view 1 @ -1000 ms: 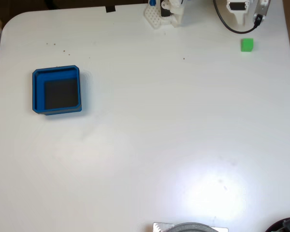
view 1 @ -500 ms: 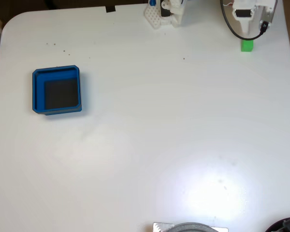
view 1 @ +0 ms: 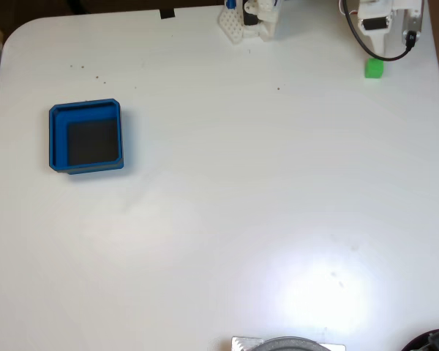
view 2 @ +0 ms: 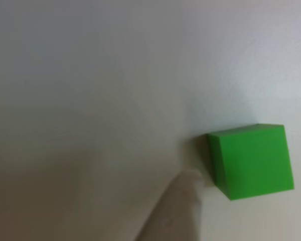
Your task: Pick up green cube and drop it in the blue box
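Observation:
The green cube (view 1: pixel 374 69) rests on the white table near its far right corner in the fixed view. My white arm (view 1: pixel 383 17) hangs just above it at the top edge, with a black cable looping down beside the cube. Close up in the other view, the green cube (view 2: pixel 252 160) lies flat on the table and one white fingertip (view 2: pixel 182 203) of my gripper stands just left of it, close to its lower corner. The second finger is out of frame. The blue box (view 1: pixel 58 139) with its dark floor lies far off at the left of the table.
A white lattice part with blue bits (view 1: pixel 247 22) stands at the top centre edge. A grey round object (view 1: pixel 289 344) pokes in at the bottom edge and a dark object (view 1: pixel 435 340) fills the bottom right corner. The table's right edge runs close to the cube.
The arm has shifted to the right along the top edge, above the green cube. The cube and the blue box have stayed in place.

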